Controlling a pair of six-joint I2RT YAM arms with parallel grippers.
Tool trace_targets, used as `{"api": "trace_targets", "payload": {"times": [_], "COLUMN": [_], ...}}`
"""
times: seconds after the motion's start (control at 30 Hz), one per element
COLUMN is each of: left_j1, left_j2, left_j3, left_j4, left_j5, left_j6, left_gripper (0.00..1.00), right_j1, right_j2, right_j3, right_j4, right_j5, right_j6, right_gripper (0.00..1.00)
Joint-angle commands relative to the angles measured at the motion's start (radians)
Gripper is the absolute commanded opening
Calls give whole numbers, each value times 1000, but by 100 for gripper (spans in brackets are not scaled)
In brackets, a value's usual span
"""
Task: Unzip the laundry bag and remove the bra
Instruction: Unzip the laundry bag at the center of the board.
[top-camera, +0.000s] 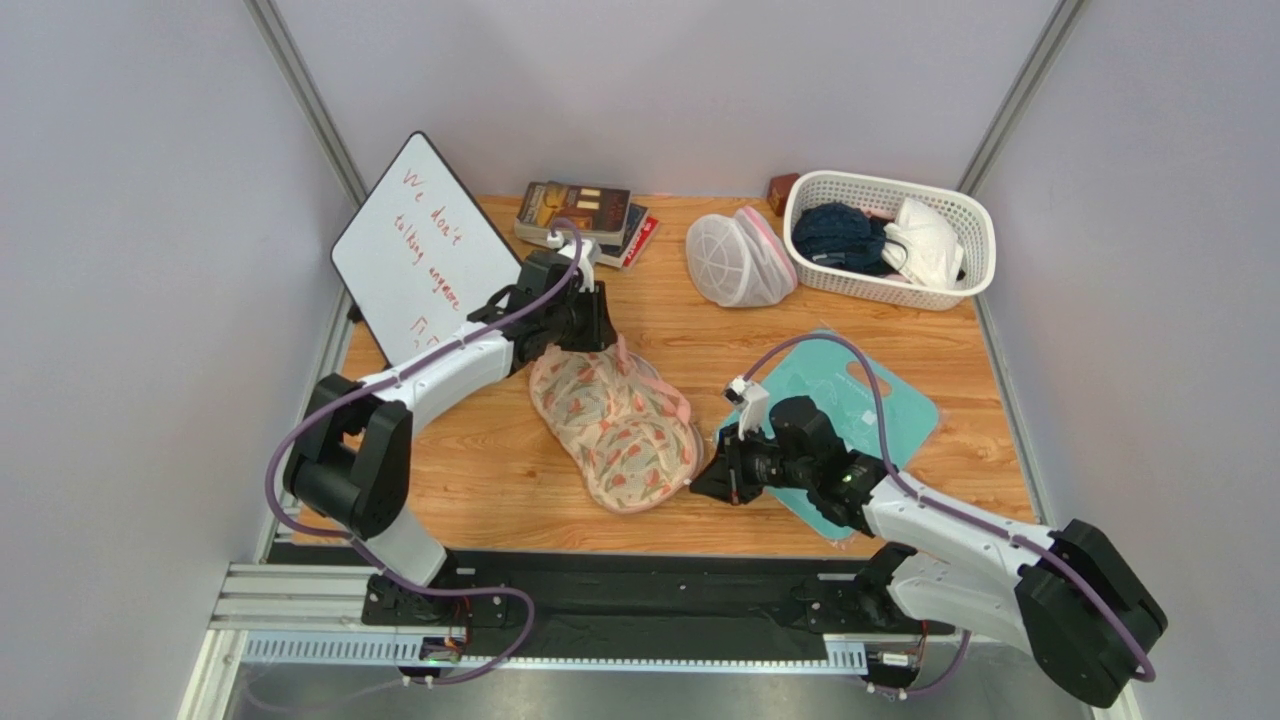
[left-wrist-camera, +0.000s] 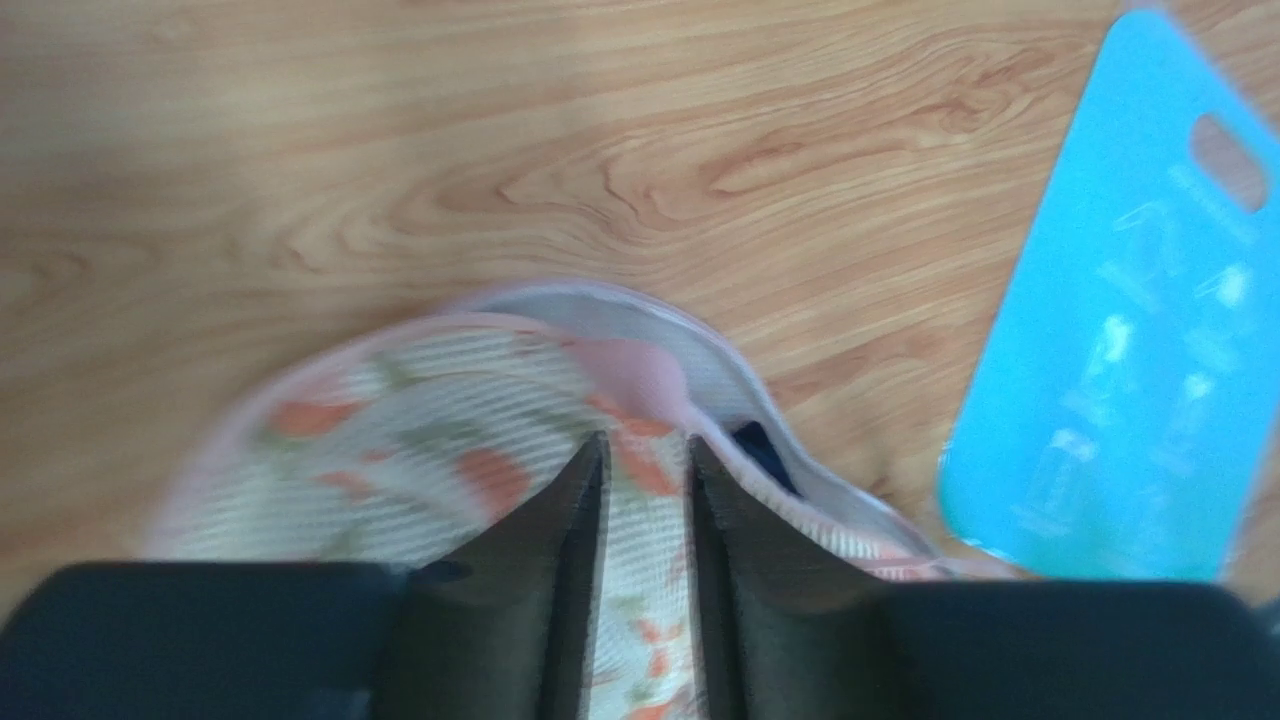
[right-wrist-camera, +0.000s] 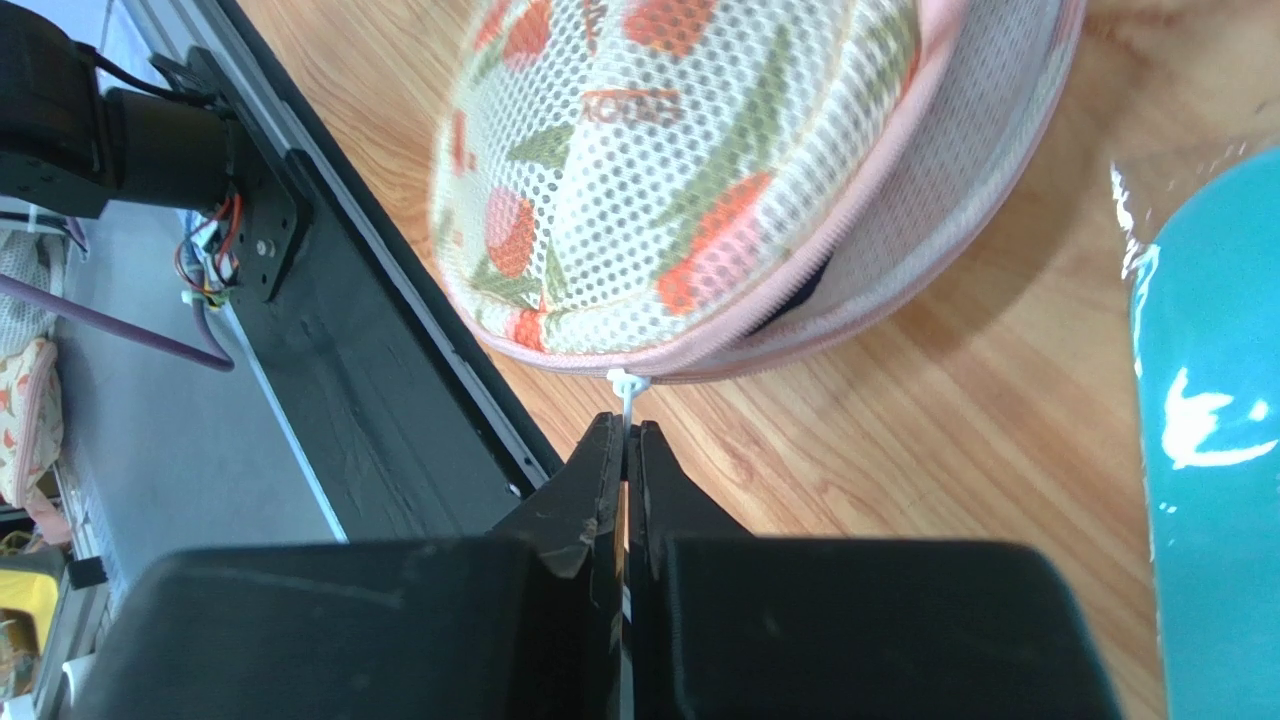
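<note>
The laundry bag (top-camera: 616, 420) lies flat in the middle of the table, cream mesh with orange flowers and pink edging. My left gripper (top-camera: 579, 333) is over its far end. In the left wrist view the jaws (left-wrist-camera: 646, 443) stand a little apart, open, with bag fabric (left-wrist-camera: 406, 435) showing in the gap and a pink loop (left-wrist-camera: 639, 368) just ahead. My right gripper (top-camera: 709, 483) is at the bag's near right end. It (right-wrist-camera: 624, 425) is shut on the white zipper pull (right-wrist-camera: 624, 390) at the pink rim of the bag (right-wrist-camera: 646, 165). A dark blue fabric (left-wrist-camera: 766, 450) shows in the zipper slit; the bra is otherwise hidden.
A teal cutting board (top-camera: 872, 405) lies under the right arm. At the back stand a whiteboard (top-camera: 421, 248), books (top-camera: 583, 218), a white mesh dome bag (top-camera: 736, 258) and a white basket (top-camera: 902, 293) of clothes. The black rail (right-wrist-camera: 346, 300) runs along the near edge.
</note>
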Motion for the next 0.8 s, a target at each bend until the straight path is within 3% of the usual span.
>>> {"api": "trace_targets", "payload": {"times": [0.0,0.1,0.17,0.27,0.47,0.77], "left_j1": [-23,-60,-65,-66,-92,-123], "left_j2": [-80,-168,-219,-235,-272,-167], "left_j3": [41,25,-23,-93,-265,-335], "left_j4": [8,-59,-66,-109,-17,98], "left_j5": [-41,-52,-9,26,81,95], "left_j6": [45,53,21,1,-62,-85], "left_gripper": [57,72,75,76,76,76], "right_j1": [11,11,10,11,13,13], "right_j2": [19,32,43,57,71,95], "right_j3": [-14,-12,-14,-9,3,40], "right_j4": [4,16,32,46,55,40], "right_j5": [0,14,21,29,43,87], "right_j6": [39,52,62,74,82,82], "right_gripper": [0,0,0,0,0,0]}}
